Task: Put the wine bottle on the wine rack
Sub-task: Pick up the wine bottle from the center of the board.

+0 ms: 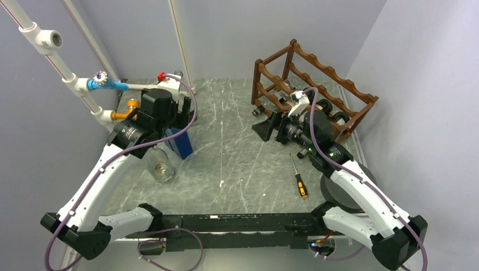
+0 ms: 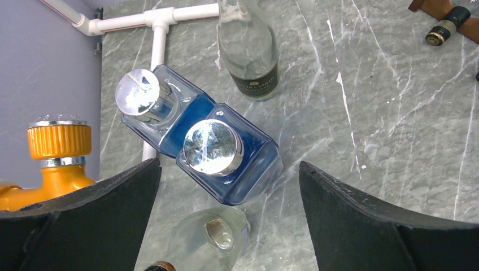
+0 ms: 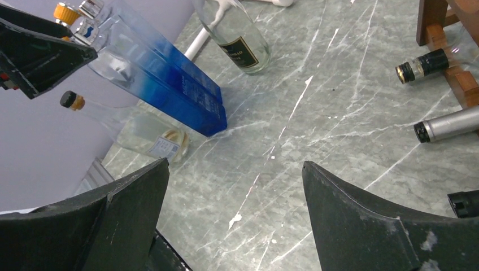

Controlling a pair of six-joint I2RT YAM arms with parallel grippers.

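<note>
The dark wooden wine rack [image 1: 330,84] stands at the back right, with several bottles lying in its lower tier; their necks [image 3: 423,63] stick out toward me. My right gripper [image 1: 264,130] is open and empty just left of the rack's front, over bare table [image 3: 234,164]. My left gripper [image 2: 229,164] is open and empty, hovering above two upright blue square bottles [image 2: 226,164] with silver caps. A clear bottle with a dark label [image 2: 248,51] stands beyond them. A clear bottle with a cork top [image 2: 209,237] stands just near them and also shows in the top view [image 1: 159,164].
White PVC piping with a blue valve [image 1: 107,83] and an orange valve [image 2: 59,149] runs along the left wall. A screwdriver [image 1: 298,176] lies on the marble table near the right arm. A black disc [image 1: 339,192] lies under the right arm.
</note>
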